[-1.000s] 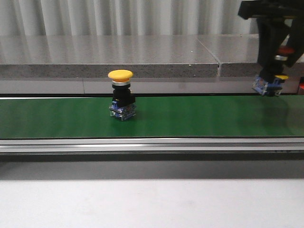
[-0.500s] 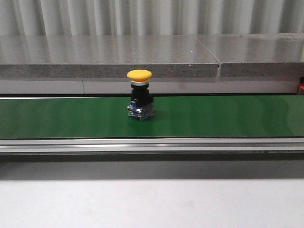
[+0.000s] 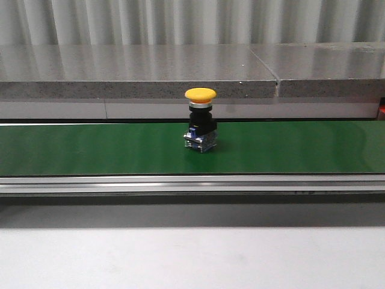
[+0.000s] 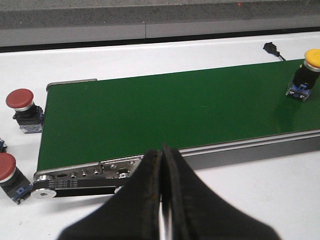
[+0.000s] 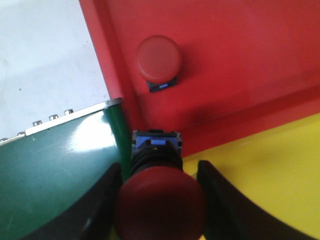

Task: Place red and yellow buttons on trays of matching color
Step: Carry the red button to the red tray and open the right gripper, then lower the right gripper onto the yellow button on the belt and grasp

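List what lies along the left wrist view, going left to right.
Two red buttons off the belt's end → green conveyor belt → left gripper, in front of the belt → yellow button standing on the belt.

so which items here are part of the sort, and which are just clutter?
Job items:
- yellow button on green belt
- red button in right fingers
- two red buttons beside belt
- red tray, yellow tray

Lying about:
- black cable end
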